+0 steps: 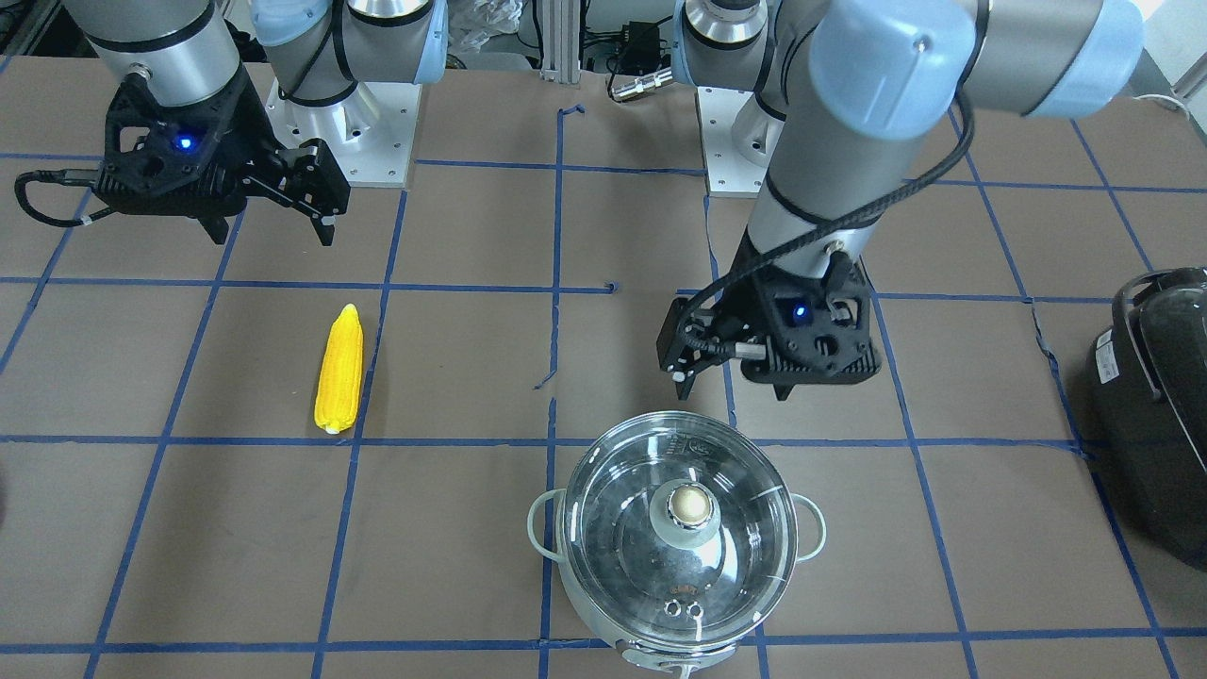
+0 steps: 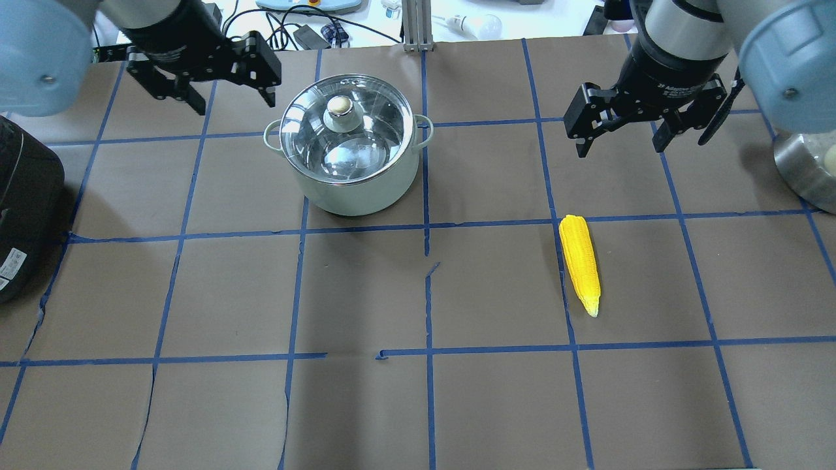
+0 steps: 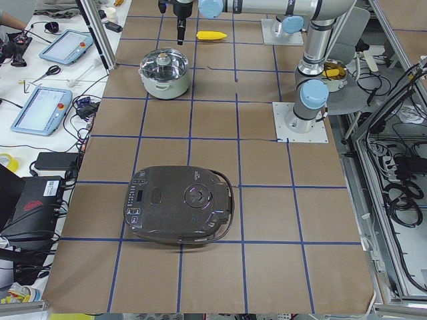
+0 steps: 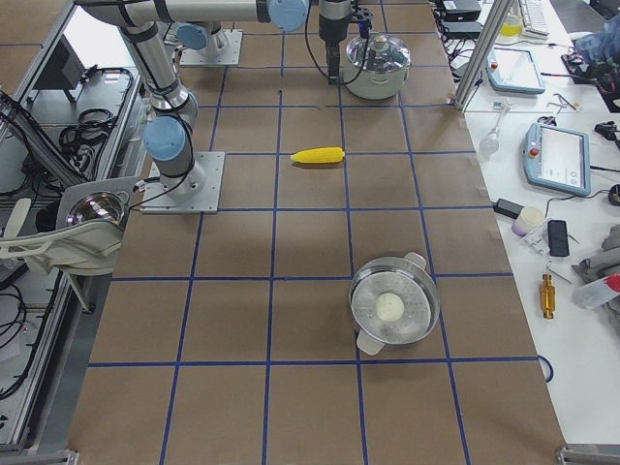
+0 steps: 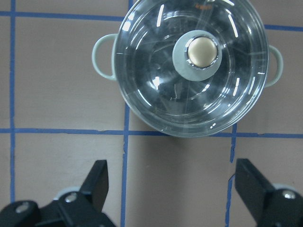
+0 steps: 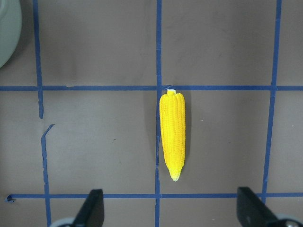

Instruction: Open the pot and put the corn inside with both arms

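The steel pot (image 2: 356, 196) stands at the far left-centre of the table, closed by its glass lid (image 2: 366, 140) with a brass knob (image 2: 341, 108). My left gripper (image 2: 232, 101) is open and empty, hovering just left of the pot; in its wrist view the pot (image 5: 142, 101) lies ahead of the open gripper (image 5: 173, 175). The yellow corn (image 2: 580, 264) lies flat on the right half, its tip toward the robot. My right gripper (image 2: 620, 147) is open and empty, above the table beyond the corn's blunt end; its wrist view shows the corn (image 6: 172, 135).
A black glossy appliance (image 2: 19, 209) sits at the table's left edge. A steel bowl (image 2: 810, 173) stands by the right arm's base. A second steel pot (image 4: 392, 308) holding a white ball stands far out at the table's right end. Blue tape lines grid the brown surface.
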You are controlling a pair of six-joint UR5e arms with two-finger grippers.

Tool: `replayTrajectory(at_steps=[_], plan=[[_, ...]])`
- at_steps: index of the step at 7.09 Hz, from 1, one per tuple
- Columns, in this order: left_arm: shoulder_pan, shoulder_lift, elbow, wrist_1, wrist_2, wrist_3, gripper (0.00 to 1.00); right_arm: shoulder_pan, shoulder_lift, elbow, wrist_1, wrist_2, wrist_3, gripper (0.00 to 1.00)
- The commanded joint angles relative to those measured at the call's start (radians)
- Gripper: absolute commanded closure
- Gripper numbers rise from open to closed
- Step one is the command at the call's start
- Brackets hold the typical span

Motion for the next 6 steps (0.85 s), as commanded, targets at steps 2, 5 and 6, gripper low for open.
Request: replayTrajectory(at_steps=[2, 5, 6], plan=[[-0.014, -0.166, 0.056, 0.107, 0.011, -0.007, 0.03, -0.056, 0.105, 0.016, -0.07, 0.001, -0.011, 0.0], [-0.014, -0.202, 0.067, 0.115, 0.008, -0.014, 0.06, -0.087, 0.135, 0.181, -0.166, -0.004, -0.031, 0.0], [-0.014, -0.214, 0.069, 0.117, 0.006, -0.022, 0.06, -0.085, 0.131, 0.236, -0.166, -0.007, -0.04, 0.0]])
